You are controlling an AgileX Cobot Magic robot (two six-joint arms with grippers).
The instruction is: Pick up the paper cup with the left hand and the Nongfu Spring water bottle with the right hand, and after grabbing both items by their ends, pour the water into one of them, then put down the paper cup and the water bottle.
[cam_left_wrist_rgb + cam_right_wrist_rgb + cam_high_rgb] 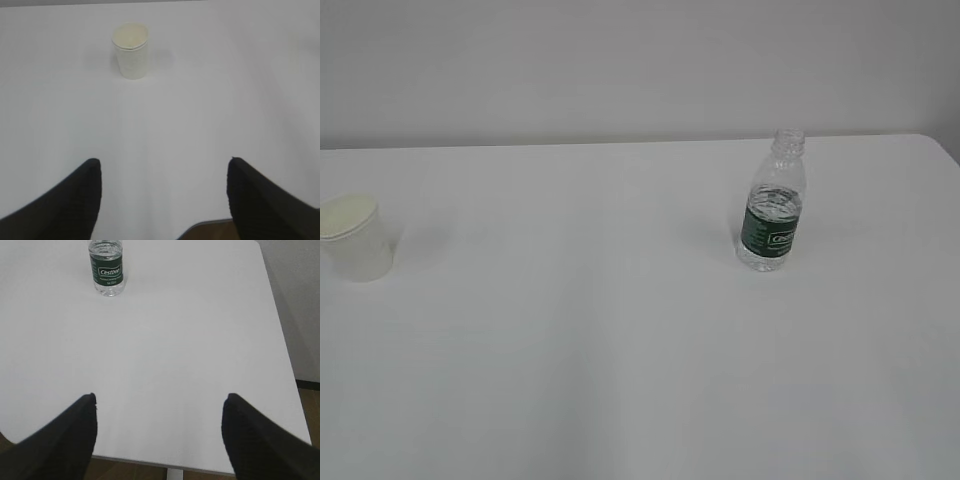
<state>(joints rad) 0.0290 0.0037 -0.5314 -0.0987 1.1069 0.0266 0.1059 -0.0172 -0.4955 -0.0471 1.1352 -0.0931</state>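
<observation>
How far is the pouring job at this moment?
Nothing looks done yet. The cup and the bottle both stand upright on the table, far apart, untouched. Both grippers, left and right, are open and empty, short of their targets. Grasping, pouring and putting down all remain.

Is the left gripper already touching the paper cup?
Apart. In the left wrist view the left gripper is open near the table edge, and bare white table lies between its fingertips and the paper cup.
</observation>
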